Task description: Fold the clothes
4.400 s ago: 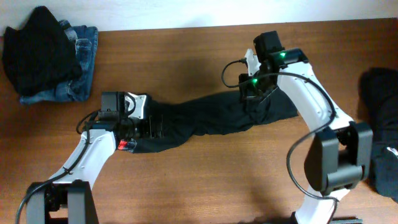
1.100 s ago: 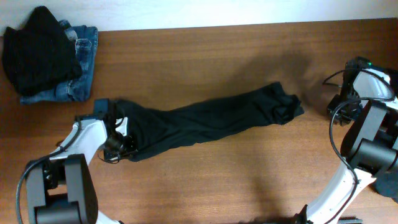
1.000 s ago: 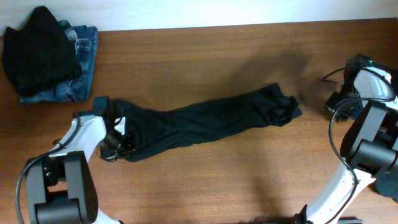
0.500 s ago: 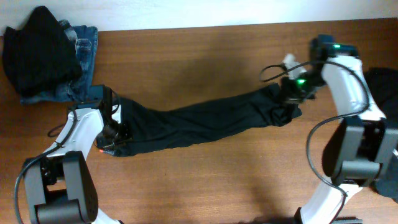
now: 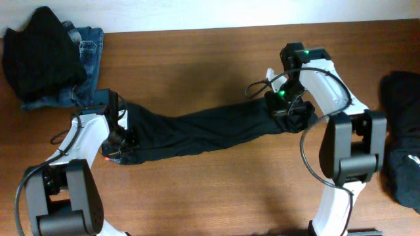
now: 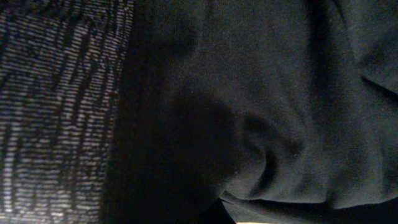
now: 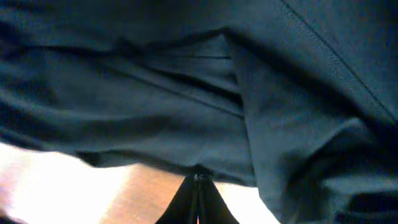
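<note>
A long black garment [image 5: 210, 128] lies stretched across the wooden table [image 5: 197, 59], with a speck of red trim [image 5: 105, 158] at its left end. My left gripper [image 5: 121, 143] is buried in that left end and shut on it. Black fabric [image 6: 249, 93] fills the left wrist view and hides the fingers. My right gripper [image 5: 289, 110] sits over the bunched right end. In the right wrist view the right gripper [image 7: 199, 179] is shut, its tips against the garment's hem [image 7: 155, 163]; no fabric shows between them.
Blue jeans [image 5: 88, 59] with a black garment [image 5: 42, 49] on top are piled at the back left corner. More dark clothes [image 5: 401, 131] lie at the table's right edge. Both arm bases stand at the front edge.
The right arm swung in from the far right edge to the garment's right end. The left gripper shifted slightly toward the back, taking the left end with it.
</note>
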`<state>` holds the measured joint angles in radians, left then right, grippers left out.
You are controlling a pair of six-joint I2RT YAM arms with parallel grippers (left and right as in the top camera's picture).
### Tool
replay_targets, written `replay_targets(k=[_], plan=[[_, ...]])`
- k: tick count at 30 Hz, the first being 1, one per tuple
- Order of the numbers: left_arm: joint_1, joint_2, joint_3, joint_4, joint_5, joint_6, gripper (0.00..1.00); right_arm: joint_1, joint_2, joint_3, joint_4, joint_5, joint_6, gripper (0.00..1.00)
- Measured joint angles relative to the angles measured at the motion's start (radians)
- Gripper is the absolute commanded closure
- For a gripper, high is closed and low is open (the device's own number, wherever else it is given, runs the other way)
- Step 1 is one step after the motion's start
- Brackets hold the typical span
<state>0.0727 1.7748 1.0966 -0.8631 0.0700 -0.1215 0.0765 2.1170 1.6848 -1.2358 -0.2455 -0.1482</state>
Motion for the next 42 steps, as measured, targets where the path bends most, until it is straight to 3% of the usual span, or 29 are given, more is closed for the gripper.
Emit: replay_targets(k=[22, 42], plan=[[0.000, 0.000, 0.000, 0.057, 0.000, 0.000, 0.98, -0.013, 0.117, 0.001, 0.153, 0.161, 0.115, 0.94], [0.001, 0.002, 0.000, 0.274, -0.003, 0.000, 0.98, -0.272, 0.116, 0.004, 0.296, 0.197, 0.148, 0.95]])
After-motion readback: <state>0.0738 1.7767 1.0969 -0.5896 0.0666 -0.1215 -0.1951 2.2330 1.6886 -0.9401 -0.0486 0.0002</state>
